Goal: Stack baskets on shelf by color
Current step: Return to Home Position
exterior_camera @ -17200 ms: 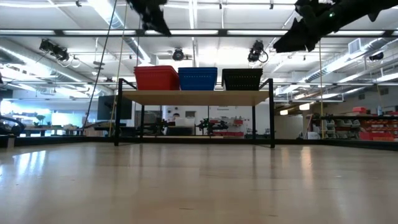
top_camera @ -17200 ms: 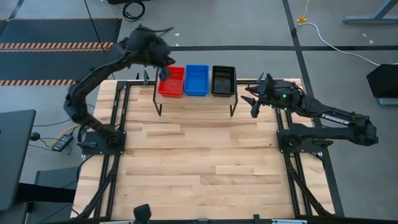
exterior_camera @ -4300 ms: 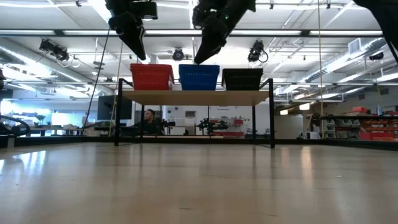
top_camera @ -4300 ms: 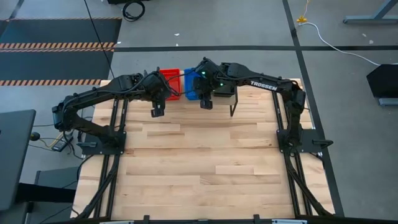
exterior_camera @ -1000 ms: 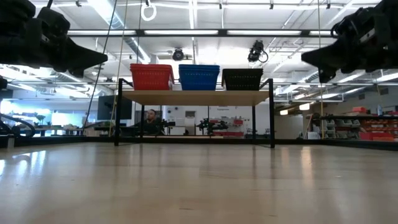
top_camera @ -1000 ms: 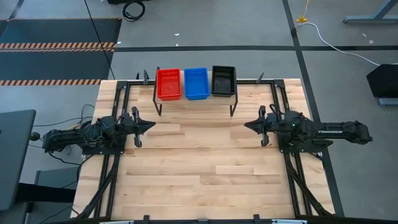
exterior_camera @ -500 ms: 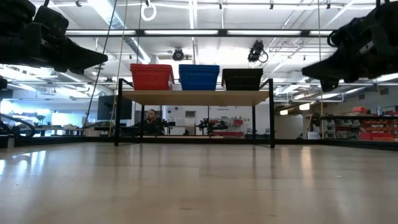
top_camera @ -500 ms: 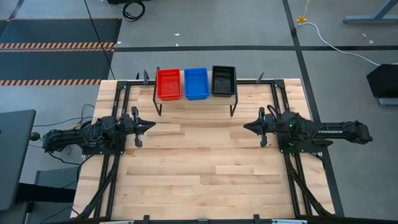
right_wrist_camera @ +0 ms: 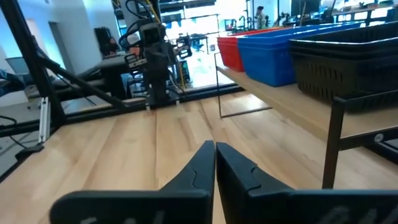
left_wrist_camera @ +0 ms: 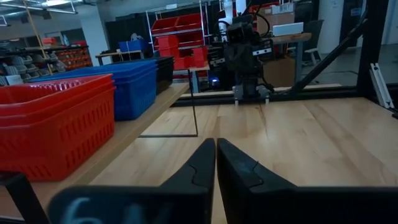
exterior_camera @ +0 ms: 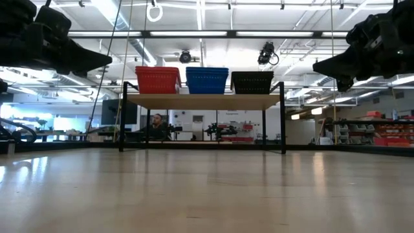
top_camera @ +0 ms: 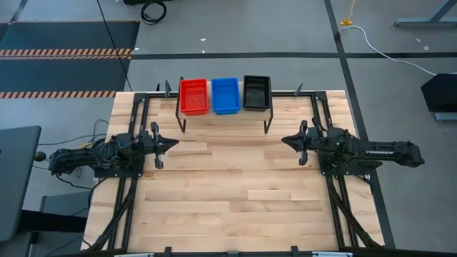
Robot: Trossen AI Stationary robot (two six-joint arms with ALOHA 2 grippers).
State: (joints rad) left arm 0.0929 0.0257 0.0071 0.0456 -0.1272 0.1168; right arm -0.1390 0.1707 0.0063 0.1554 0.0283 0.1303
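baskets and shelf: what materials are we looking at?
The baskets look like moulded plastic, matte, in red, blue and black: walls are a regular grid of small slots. The shelf top looks like light unpainted wood, pale and matte; its legs look like thin black metal, rod or tube unclear.

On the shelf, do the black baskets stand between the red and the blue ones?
No; the blue baskets stand in the middle, the red baskets and the black baskets at the ends.

Wooden worktop, with shelf standing at far edge; on shelf, side by side: red baskets, blue baskets, black baskets.
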